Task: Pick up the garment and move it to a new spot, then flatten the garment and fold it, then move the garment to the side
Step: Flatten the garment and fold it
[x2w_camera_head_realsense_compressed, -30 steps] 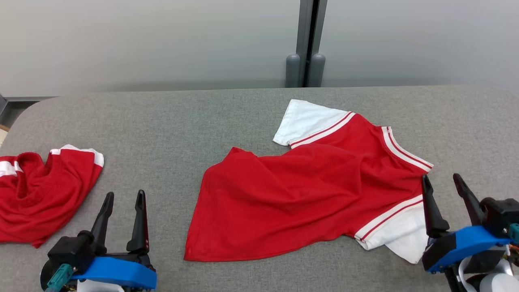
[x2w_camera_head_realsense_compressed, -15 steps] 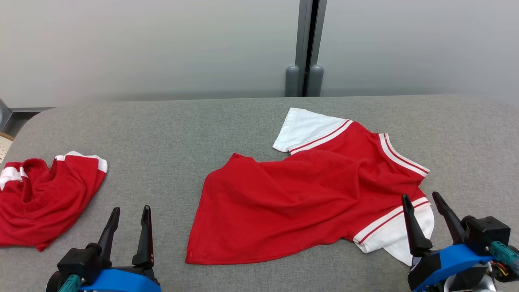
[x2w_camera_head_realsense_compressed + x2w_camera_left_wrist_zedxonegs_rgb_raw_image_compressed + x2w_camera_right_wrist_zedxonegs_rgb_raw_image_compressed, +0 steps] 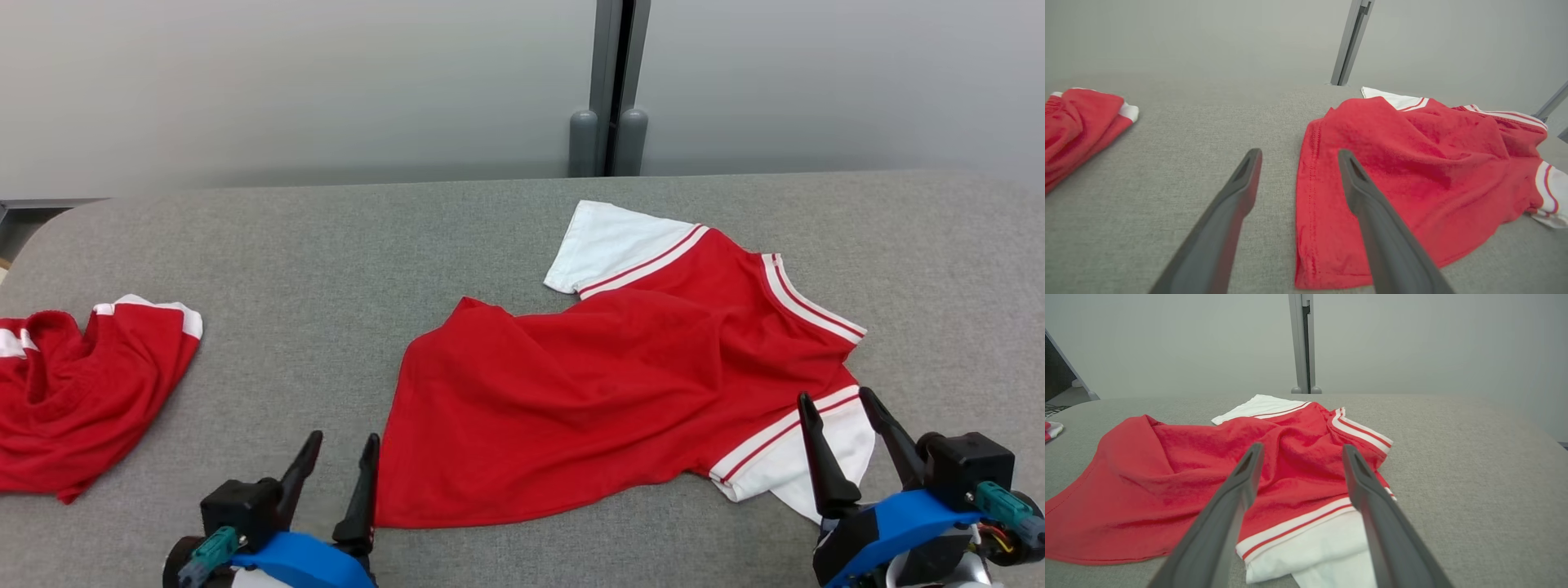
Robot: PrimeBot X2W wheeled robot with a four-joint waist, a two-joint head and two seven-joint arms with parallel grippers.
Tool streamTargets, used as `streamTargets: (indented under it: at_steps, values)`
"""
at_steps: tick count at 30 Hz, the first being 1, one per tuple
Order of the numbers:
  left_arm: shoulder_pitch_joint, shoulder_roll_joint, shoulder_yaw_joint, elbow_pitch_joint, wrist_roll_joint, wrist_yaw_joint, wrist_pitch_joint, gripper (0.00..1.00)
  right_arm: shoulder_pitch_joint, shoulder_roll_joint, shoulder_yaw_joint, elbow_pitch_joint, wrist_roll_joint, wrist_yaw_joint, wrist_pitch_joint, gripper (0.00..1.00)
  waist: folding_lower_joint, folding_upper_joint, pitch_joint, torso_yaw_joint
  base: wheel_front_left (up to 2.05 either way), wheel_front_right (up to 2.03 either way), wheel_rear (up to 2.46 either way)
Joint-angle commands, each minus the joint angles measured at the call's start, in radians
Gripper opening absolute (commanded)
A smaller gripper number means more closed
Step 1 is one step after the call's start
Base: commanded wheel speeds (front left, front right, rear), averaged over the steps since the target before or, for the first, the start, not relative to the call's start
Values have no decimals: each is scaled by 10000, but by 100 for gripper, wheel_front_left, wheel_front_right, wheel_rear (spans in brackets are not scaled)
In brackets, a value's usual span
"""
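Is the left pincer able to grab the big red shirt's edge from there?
Probably yes. The left pincer is open, a short way from the hem of the big red shirt, and nothing lies between them.

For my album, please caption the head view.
Left end effector and right end effector, both open, flank a red-and-white shirt on a grey table; another red garment lies left.
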Motion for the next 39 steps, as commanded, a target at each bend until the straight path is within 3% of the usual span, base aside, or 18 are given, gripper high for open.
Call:
streamTargets:
  at_steps: [1,12,18,27,35,36,37,38,39]
  values:
    - [-153,-52,-71,85,-113,-33,214,100,21,8,16,-8,22,3,36,100,0,-1,71,-23,0,0,0]
    - [-146,-364,-457,1538,-418,318,1791,100,373,0,-122,1215,321,1,887,100,0,-1,288,-195,0,0,0]
    - [-376,-381,-374,2175,-327,634,1602,100,33,3,-476,2104,131,3,1129,100,0,-1,378,-214,0,0,0]
    - [-802,-469,-524,2742,-267,589,1251,100,-547,3,-923,3466,-10,3,1213,100,0,-1,545,-112,0,0,0]
    - [-1014,-619,-739,3439,-444,505,1704,100,-742,120,55,4143,-235,54,1909,100,0,-1,759,-107,0,0,0]
    - [-1007,-633,-799,3519,-460,459,1816,84,-742,131,153,4138,-266,60,2002,49,0,-1,777,-105,0,0,0]
    - [-988,-651,-865,3592,-477,396,1939,56,-743,146,259,4120,-315,63,2083,29,0,-1,792,-101,0,0,0]
    - [-988,-651,-865,3592,-477,396,1939,56,-743,146,259,4120,-315,63,2083,29,0,-1,792,-101,0,0,0]
    - [-918,-715,-1072,3674,-497,251,2124,35,-694,163,345,4031,-311,63,2182,0,0,-1,814,-93,0,0,0]
